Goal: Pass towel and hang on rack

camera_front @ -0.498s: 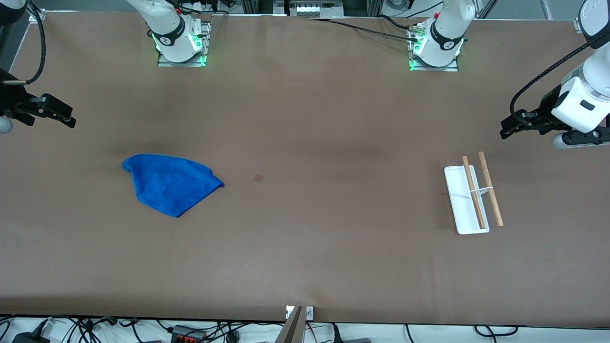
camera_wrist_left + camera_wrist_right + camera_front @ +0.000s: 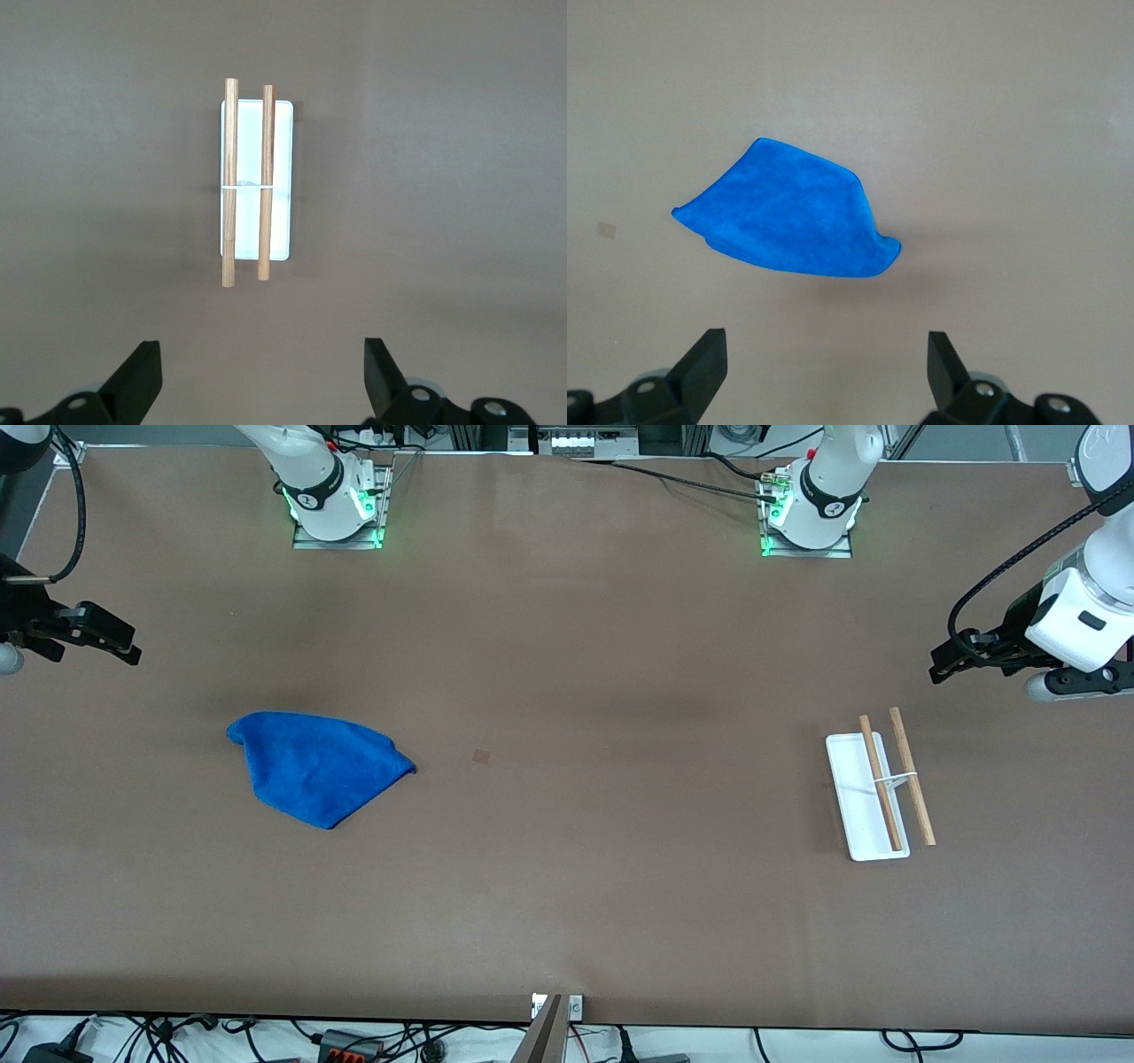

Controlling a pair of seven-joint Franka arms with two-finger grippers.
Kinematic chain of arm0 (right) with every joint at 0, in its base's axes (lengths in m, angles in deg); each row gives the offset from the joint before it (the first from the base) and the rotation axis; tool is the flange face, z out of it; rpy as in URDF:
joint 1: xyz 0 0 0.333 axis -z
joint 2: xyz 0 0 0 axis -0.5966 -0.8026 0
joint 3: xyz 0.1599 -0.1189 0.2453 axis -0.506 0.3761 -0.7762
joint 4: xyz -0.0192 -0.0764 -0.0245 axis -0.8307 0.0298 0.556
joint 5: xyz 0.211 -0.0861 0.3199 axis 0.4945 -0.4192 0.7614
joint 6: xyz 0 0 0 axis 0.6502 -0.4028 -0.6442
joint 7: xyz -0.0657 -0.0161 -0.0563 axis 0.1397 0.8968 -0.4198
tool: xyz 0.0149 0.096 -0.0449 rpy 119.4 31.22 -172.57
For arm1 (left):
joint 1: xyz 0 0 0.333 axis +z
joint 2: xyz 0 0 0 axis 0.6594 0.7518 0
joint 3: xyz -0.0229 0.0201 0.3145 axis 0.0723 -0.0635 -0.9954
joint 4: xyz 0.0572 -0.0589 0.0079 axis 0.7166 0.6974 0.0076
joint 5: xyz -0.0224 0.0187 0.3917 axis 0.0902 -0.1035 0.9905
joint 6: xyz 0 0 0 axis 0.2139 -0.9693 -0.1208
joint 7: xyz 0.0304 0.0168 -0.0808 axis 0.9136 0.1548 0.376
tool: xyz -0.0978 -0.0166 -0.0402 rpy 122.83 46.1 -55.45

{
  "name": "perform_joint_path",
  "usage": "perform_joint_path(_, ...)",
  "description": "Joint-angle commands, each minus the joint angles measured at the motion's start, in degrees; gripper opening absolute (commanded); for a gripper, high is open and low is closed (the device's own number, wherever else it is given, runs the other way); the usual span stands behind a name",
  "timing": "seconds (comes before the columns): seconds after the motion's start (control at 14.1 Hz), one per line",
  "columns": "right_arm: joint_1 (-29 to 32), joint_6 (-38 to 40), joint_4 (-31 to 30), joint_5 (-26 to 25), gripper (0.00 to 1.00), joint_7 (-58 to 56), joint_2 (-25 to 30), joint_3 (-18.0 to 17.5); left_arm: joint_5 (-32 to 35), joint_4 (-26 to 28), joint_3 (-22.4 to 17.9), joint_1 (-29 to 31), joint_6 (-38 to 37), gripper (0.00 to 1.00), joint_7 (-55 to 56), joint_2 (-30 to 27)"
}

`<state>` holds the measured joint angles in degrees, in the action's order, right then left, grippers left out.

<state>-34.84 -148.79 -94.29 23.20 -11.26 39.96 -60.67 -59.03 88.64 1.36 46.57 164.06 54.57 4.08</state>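
Note:
The bright blue towel (image 2: 314,766) lies crumpled flat on the brown table toward the right arm's end, and the right wrist view shows it whole (image 2: 788,217). The rack (image 2: 877,793) stands toward the left arm's end: a white tray base with two wooden rods, also seen in the left wrist view (image 2: 255,190). My right gripper (image 2: 120,642) hangs open and empty over bare table at its end, well apart from the towel; its fingers frame empty table (image 2: 824,372). My left gripper (image 2: 943,664) hangs open and empty over bare table beside the rack (image 2: 263,381).
A small brown square mark (image 2: 481,756) sits mid-table between towel and rack. Both arm bases (image 2: 337,505) (image 2: 808,514) stand along the table's back edge. Cables and a bracket (image 2: 554,1014) line the edge nearest the front camera.

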Motion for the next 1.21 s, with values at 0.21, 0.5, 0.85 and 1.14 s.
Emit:
perform_joint_path(0.21, 0.5, -2.52, -1.28, -0.59, 1.0, -0.2, -5.43, -0.4, -0.36, -1.83, 0.16, 0.22, -1.3, 1.0, 0.15, 0.83)
perform_joint_path(0.5, 0.24, -3.49, -1.28, -0.24, 1.0, -0.29, -12.38, -0.49, -0.36, -1.83, 0.16, 0.22, -1.3, 1.0, 0.15, 0.83)
perform_joint_path(0.85, 2.24, -3.93, -1.1, -0.15, 1.0, -4.85, -19.85, -0.05, -0.45, -1.83, 0.16, 0.22, -1.3, 1.0, 0.15, 0.83)
perform_joint_path(1.14, 4.53, -3.05, -1.28, 0.28, 1.0, -9.76, -26.0, -0.05, -0.45, -1.83, 0.16, 0.22, -1.3, 1.0, 0.24, 0.83)
